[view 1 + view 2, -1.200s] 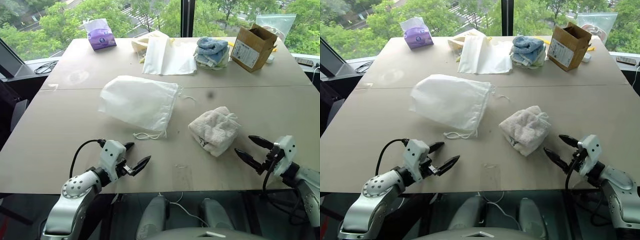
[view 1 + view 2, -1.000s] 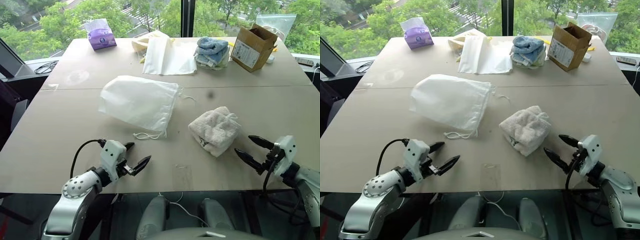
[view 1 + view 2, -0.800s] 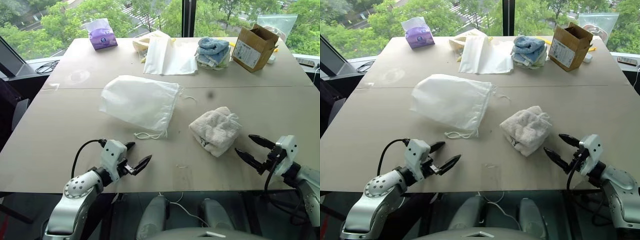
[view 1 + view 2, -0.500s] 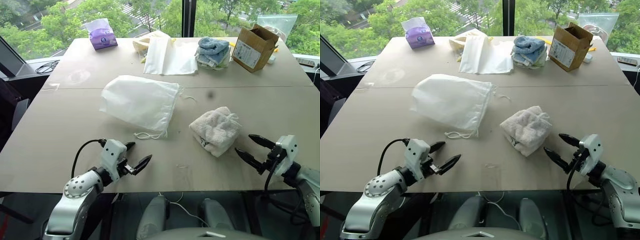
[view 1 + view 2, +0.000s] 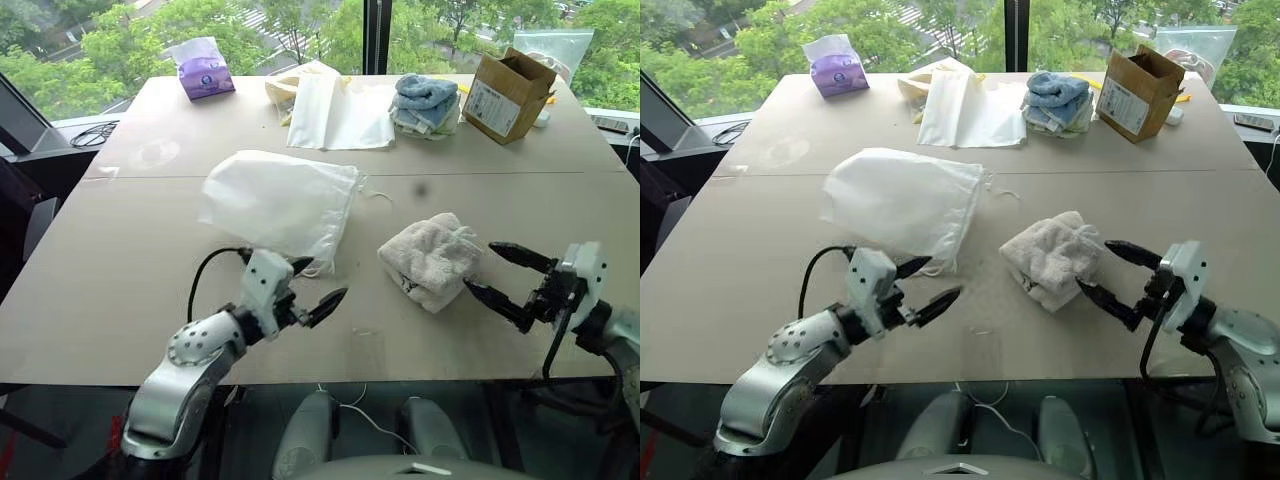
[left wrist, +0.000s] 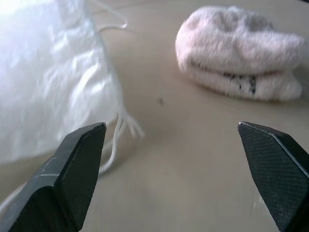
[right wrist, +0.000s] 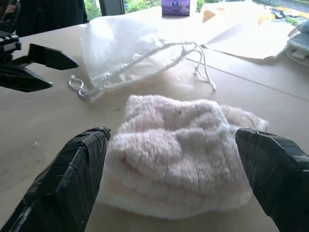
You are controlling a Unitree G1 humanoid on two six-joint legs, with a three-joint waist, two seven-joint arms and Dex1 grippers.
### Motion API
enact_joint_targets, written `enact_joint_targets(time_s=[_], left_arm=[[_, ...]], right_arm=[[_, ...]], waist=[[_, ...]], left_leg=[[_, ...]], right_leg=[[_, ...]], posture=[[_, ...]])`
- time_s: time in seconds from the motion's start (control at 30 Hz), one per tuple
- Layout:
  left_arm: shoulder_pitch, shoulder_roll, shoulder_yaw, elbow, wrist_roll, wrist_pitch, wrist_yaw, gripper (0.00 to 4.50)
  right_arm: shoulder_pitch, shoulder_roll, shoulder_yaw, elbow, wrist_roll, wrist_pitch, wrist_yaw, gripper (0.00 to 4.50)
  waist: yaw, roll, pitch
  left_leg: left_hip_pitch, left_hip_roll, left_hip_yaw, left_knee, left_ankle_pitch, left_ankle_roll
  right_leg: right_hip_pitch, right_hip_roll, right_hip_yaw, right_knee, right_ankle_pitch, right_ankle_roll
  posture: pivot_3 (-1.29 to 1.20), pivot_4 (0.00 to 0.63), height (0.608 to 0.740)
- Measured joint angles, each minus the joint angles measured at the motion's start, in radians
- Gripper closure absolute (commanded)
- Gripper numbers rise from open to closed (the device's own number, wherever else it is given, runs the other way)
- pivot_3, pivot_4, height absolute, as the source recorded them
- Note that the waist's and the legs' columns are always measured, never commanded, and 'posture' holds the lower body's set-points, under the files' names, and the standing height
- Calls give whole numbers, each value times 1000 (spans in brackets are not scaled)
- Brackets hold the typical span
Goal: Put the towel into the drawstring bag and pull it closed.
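**Spotter:** Where's the towel?

**Me:** I see the towel [image 5: 431,260] lying on the table [image 5: 120,260], right of centre, a lumpy cream bundle with its printed tag facing the near edge. My right gripper [image 5: 508,277] is level just beside it on the right, fingers spread wide, holding nothing.

**Spotter:** And the drawstring bag?

**Me:** The drawstring bag [image 5: 280,205] lies flat to the left of the towel, apart from it, with its mouth towards the towel and a cord loop at its near corner. My left gripper [image 5: 316,287] sits just in front of that corner, fingers released and empty.

**Spotter:** Anything further back?

**Me:** A cardboard box [image 5: 510,95], stacked towels [image 5: 425,103] and a purple tissue pack [image 5: 203,70].
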Motion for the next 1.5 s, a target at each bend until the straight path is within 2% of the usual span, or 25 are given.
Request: enact_joint_targets(time_s=[0.13, 0.23, 0.3, 0.53, 0.87, 1.13, 1.23, 1.43, 1.47, 1.5], left_arm=[[-70, -47, -73, 5, 65, 53, 91, 0], [-146, -161, -125, 64, 155, 59, 222, 0], [-169, -193, -163, 92, 232, 50, 296, 0], [-173, -193, -201, 186, 432, 1, 429, 0], [-232, -236, -199, 404, 476, -152, 440, 0], [-243, -259, -200, 448, 533, -198, 463, 0], [-243, -259, -189, 457, 578, -204, 503, 840], [-242, -266, -180, 463, 632, -208, 532, 3727], [-242, -270, -180, 463, 641, -208, 534, 4347], [-242, -271, -180, 463, 643, -208, 534, 4347]], right_arm=[[-50, -22, 7, -61, 19, 53, -24, 31], [-97, -16, 40, -92, 25, 90, -61, 31], [-103, -8, 50, -115, 30, 100, -72, 31], [-89, -12, 50, -115, 24, 114, -81, 31], [-123, -23, 49, -143, 42, 163, -104, 31], [-123, -30, 45, -146, 47, 178, -120, 31], [-128, -30, 45, -146, 48, 182, -122, 0], [-134, -30, 45, -146, 49, 187, -122, 0], [-135, -30, 45, -146, 49, 187, -122, 0], [-135, -30, 45, -146, 49, 187, -122, 0]], waist=[[-3, -1, 0], [2, -3, 1], [4, -3, 1], [0, -3, 1], [4, -3, 1], [1, -3, 1], [1, -3, 1], [2, -3, 1], [2, -3, 1], [2, -3, 1]], left_leg=[[-1, 0, 0, 0, 0, 0], [-3, 0, -1, 2, 0, 0], [-3, 0, -1, 2, 0, 0], [-2, 0, -1, 2, 0, 0], [-3, 0, -1, 3, 0, 0], [-3, 0, -1, 3, 0, 0], [-3, 0, -1, 3, 0, 0], [-3, 0, -1, 3, 0, 0], [-3, 0, -1, 3, 0, 0], [-3, 0, -1, 3, 0, 0]], right_leg=[[0, 1, 0, -1, 0, 0], [0, 0, -2, -1, 0, 0], [0, 0, -2, -1, 0, 0], [0, 0, -1, -1, 0, 0], [0, 0, -2, 0, 0, 0], [0, 0, -2, 0, 0, 0], [0, 0, -2, 0, 0, 0], [0, 0, -2, 0, 0, 0], [0, 0, -2, 0, 0, 0], [0, 0, -2, 0, 0, 0]], posture=[[0, 150, 740], [0, 150, 740], [0, 150, 740], [0, 150, 740], [0, 150, 740], [0, 150, 740], [0, 150, 740], [0, 150, 740], [0, 150, 740], [0, 150, 740]])
